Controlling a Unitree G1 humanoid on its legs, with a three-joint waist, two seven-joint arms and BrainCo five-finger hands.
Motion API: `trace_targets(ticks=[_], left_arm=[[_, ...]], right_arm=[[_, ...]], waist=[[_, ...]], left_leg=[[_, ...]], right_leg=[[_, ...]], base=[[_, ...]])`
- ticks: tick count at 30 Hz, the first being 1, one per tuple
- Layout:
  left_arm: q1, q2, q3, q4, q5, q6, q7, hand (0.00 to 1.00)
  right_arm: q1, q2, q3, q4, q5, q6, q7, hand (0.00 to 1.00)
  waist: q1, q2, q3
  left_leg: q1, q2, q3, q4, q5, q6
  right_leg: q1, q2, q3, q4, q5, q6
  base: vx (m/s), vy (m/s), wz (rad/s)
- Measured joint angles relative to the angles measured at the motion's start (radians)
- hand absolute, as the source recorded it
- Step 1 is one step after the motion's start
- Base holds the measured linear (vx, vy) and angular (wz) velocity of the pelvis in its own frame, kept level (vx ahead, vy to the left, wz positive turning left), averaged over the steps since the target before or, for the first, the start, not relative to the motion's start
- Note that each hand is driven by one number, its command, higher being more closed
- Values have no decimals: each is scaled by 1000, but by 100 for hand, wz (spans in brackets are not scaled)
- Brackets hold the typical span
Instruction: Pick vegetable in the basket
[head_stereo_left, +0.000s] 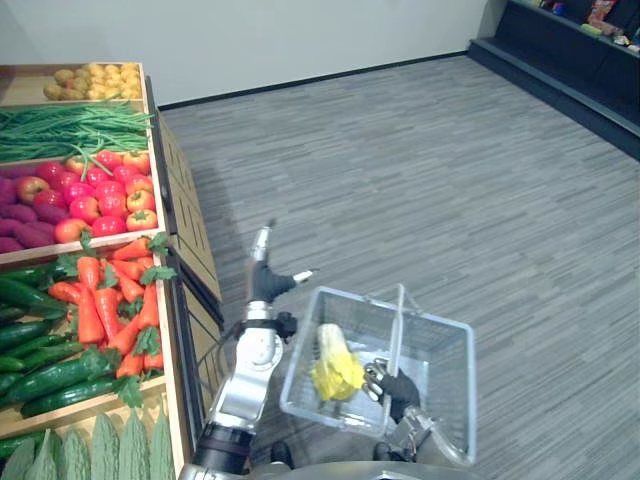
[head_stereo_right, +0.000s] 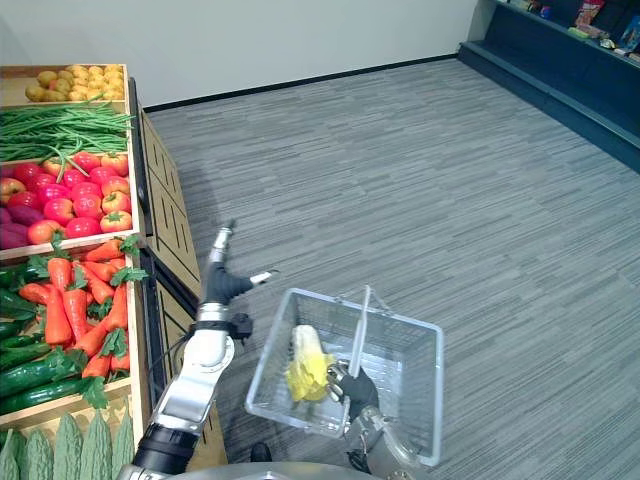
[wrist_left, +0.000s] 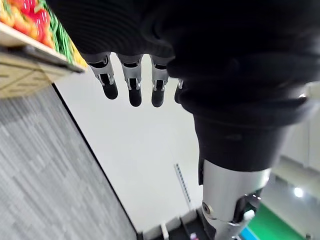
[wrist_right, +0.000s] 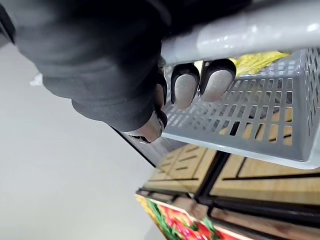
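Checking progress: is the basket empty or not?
Not empty: a yellow leafy vegetable lies inside the basket, held by the right hand.

We are seeing the basket (head_stereo_left: 452, 378) as grey plastic lattice, lightly glossy; its handle (wrist_right: 260, 32) is showing smooth and shiny in the right hand (wrist_right: 186, 89), whose fingers are looking like silver metal with dark glossy edging, beneath a matt ribbed cover; the left hand (wrist_left: 132, 82) is showing the same finish; the cabbage (head_stereo_left: 336, 368) is looking crinkled; the shelf (head_stereo_left: 190, 235) is showing pale matt wood; the tomatoes (head_stereo_left: 110, 200) are gleaming; the floor (head_stereo_left: 420, 180) is looking matt and streaked.
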Motion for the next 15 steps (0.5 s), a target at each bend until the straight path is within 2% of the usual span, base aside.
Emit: trace_targets(ticks=[1,4,6,13,15], left_arm=[[38,-6,23,-20,-40,-8,-3,0],[113,-13,55,-48,-102,-21,-8,0],[164,-28,94,-54,-168,-33,-29,0],[227,-57,172,-85,-268,-66,-70,0],[242,-77,192,-142,-327,-84,-75,0]], right_arm=[[-2,0,-40,-1,-40,-12,-12,100],[-18,-2,-112,-1,-114,-16,-34,100],[-37,-3,-164,-1,-203,-16,-54,100],[-48,-3,-231,-1,-427,-17,-108,100],[-65,-2,-246,6,-469,-17,-129,100]], waist=[[2,0,0],[5,-1,0],[7,-1,1],[34,-14,13],[38,-28,35]], left_leg=[[0,0,1,0,0,0],[0,0,2,0,-1,0],[0,1,5,6,-2,-2],[-30,11,5,11,-8,-7],[-81,13,-7,109,-60,-6]], right_leg=[[0,0,0,-1,0,0],[0,0,1,-2,0,0],[0,1,2,-5,1,-1],[-18,10,-1,-28,11,-4],[-20,-4,-11,-31,-3,8]], base=[[0,0,0],[0,0,0],[4,3,-2],[3,-3,-1],[9,30,13]])
